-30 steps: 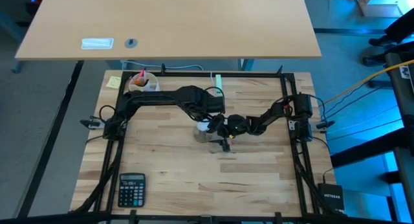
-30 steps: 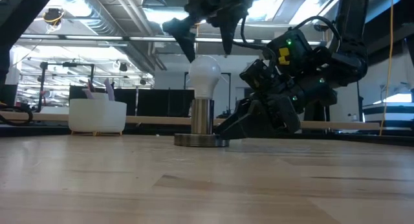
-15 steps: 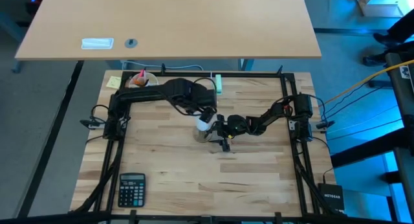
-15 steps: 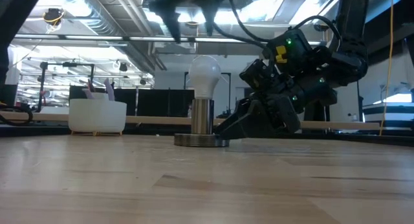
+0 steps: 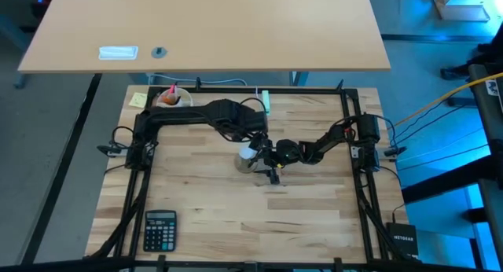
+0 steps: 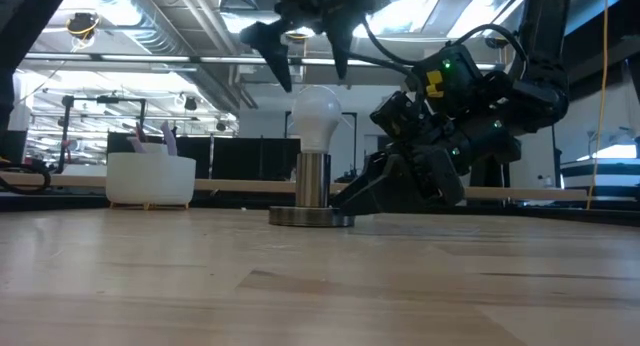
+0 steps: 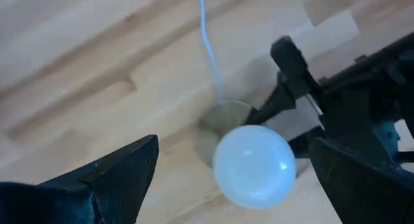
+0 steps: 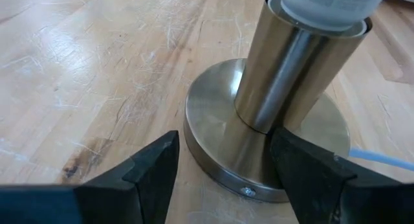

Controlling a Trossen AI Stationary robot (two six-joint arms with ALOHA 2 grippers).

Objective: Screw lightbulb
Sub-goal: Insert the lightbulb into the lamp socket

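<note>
A robotics lab or engineering workspace, open-plan and office-like. The wooden butcher-block counter (image 5: 204,201) carries a black metal frame (image 5: 346,90) on which both arms are mounted, with bundled cables running along its sides. Beyond the counter's far edge stands a plain desk (image 5: 204,28) on grey carpet. A calculator (image 5: 160,229) lies near the counter's front left corner, and a black router (image 5: 402,239) sits off its right edge. The low view shows exposed ceiling ducts (image 6: 150,31), strip lights and rows of dark monitors (image 6: 240,156).

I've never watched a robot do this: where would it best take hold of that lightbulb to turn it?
Probably the lightbulb's round glass top, from straight above: it stands upright in the socket, its base hidden inside. The left hand, open, hangs right over it.
</note>
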